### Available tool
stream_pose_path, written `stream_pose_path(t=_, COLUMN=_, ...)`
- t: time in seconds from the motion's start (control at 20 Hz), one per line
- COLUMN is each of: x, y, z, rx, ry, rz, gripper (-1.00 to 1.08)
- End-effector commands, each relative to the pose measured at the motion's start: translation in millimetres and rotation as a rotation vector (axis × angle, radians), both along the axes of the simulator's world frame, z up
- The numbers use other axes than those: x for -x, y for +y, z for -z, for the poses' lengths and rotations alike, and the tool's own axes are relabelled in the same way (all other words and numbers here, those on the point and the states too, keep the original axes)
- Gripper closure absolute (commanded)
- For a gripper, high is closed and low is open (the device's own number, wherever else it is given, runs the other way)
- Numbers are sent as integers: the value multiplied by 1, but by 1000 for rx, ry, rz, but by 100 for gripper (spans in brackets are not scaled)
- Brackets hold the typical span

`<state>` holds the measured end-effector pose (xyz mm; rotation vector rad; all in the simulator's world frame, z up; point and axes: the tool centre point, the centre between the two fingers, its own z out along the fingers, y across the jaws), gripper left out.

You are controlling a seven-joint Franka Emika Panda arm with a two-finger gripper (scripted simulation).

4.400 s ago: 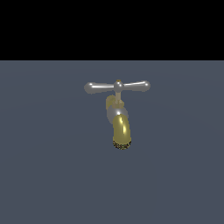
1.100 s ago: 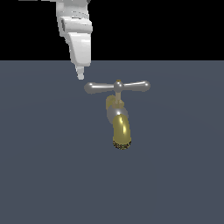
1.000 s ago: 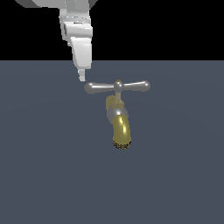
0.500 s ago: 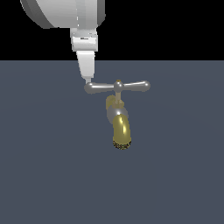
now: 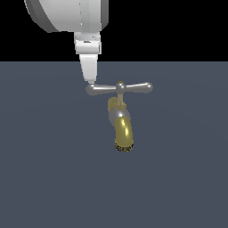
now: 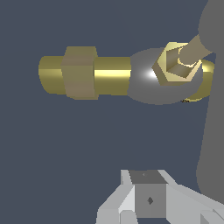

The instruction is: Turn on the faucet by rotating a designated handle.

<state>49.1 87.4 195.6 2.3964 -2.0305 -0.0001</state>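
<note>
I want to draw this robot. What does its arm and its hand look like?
The arm is a fat, rounded, smooth light-grey tube. The gripper is white and blocky, tapering to a narrow tip. No cables or markings show.

setting: bare simulated test scene | evidence: flat slate-grey floor (image 5: pixel 44 178), black void backdrop (image 5: pixel 178 26), lone shiny brass-spouted faucet (image 5: pixel 122 129)

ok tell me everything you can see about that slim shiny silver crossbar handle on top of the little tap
The slim shiny silver-grey crossbar handle looks like polished metal, with rounded bulbous ends and a small centre knob. It lies level across the top of the small tap, on a thin stem above the curved brass-yellow spout. The white gripper comes down from above, its tip at the handle's end on the exterior view's left, seemingly touching it.
</note>
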Motion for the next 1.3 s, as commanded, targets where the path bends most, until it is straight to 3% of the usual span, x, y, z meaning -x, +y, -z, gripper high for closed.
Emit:
stream_pose_path(t=0.0, x=1, y=1, z=-1, rx=0, ry=0, rz=-3, gripper=108)
stream_pose_path(t=0.2, x=0, y=0, z=-1, rx=0, ry=-1, rz=-3, gripper=108)
stream_pose_path(t=1.25, x=63, y=-4, z=-1, rx=0, ry=-1, rz=-3, gripper=108)
